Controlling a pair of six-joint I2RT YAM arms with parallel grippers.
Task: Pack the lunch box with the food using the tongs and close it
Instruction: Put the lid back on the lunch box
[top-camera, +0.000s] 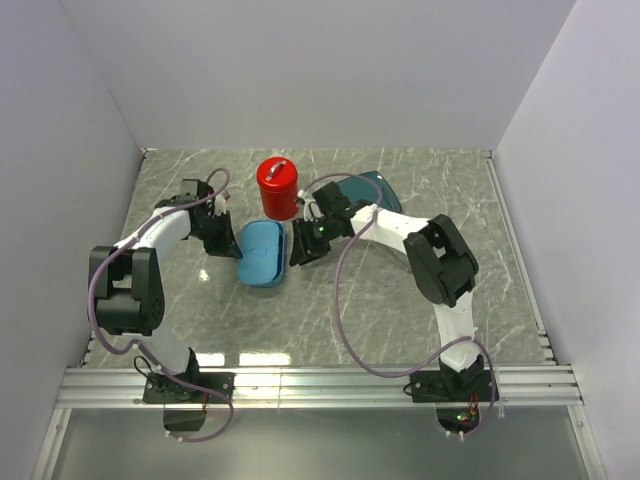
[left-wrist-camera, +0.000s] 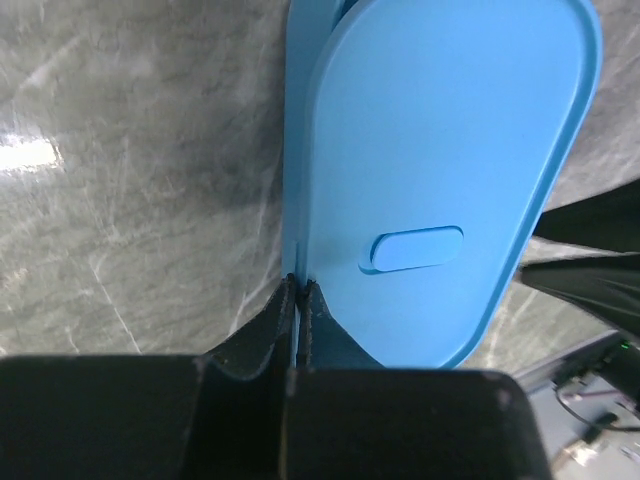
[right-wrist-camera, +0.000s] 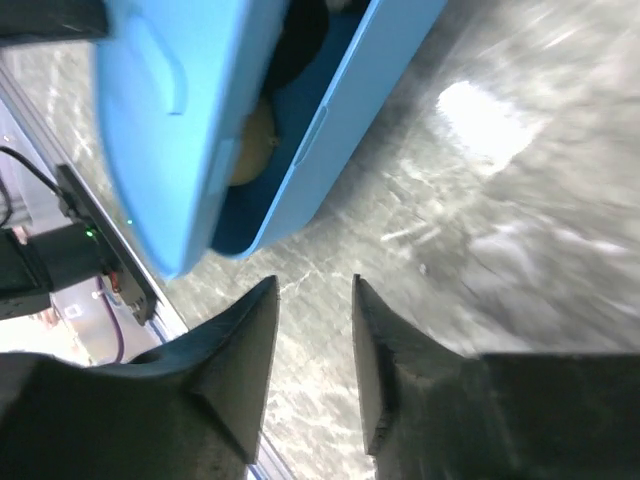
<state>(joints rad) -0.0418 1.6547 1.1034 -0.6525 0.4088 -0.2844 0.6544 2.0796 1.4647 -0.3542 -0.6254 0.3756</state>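
The light-blue lunch box (top-camera: 262, 253) lies mid-table with its lid (left-wrist-camera: 440, 170) resting on it, oval recess up. The lid sits tilted, leaving a gap on the right side, where the box wall (right-wrist-camera: 340, 130) and a beige ball of food (right-wrist-camera: 255, 140) show. My left gripper (top-camera: 231, 249) is at the box's left side, jaws shut on its thin blue edge (left-wrist-camera: 297, 250). Just off the box's right side, my right gripper (top-camera: 299, 250) stands open over bare marble, nothing between its fingers (right-wrist-camera: 250, 340). The tongs are out of view.
A red canister (top-camera: 278, 187) with a handle stands right behind the box. A dark teal plate (top-camera: 378, 187) lies behind the right arm. White walls close in the table on three sides, and an aluminium rail (top-camera: 320, 380) runs along the near edge.
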